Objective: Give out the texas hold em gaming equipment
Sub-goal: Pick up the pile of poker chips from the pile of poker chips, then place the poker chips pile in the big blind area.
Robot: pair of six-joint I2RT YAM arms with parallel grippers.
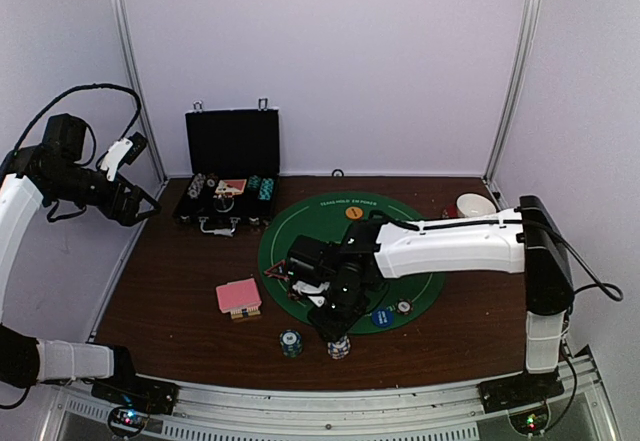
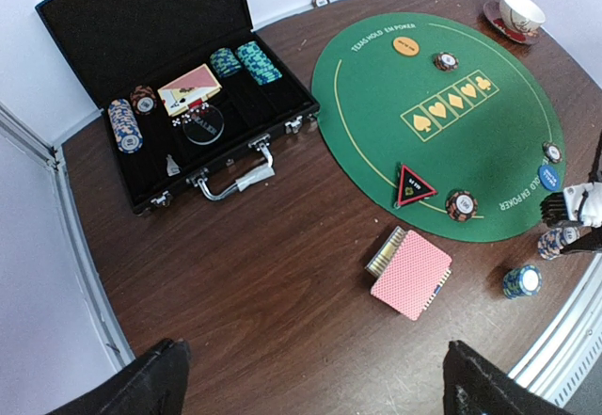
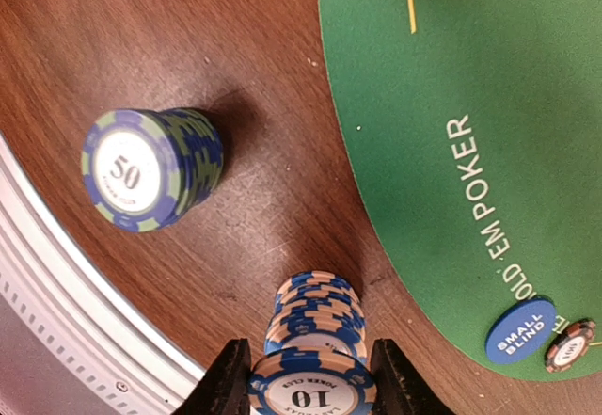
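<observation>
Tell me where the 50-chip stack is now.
In the top view the 50-chip stack stands on the wood table near its front edge, off the green mat, left of the 10-chip stack under the right pincer.

Table [image 1: 170, 306] bears case [image 1: 232, 156], green mat [image 1: 305, 223], card deck [image 1: 238, 295], chip stacks [image 1: 291, 342].

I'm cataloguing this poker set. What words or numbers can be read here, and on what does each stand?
"50": top of the green-blue chip stack; its small print is blurred.
"10" and "POKER CLUB": blue-white chip in the right pincer.
"SMALL BLIND": blue disc.
"TEXAS HOLD EM POKER": green mat, along its rim.
Too small to read: print on the orange disc and the triangle.
</observation>
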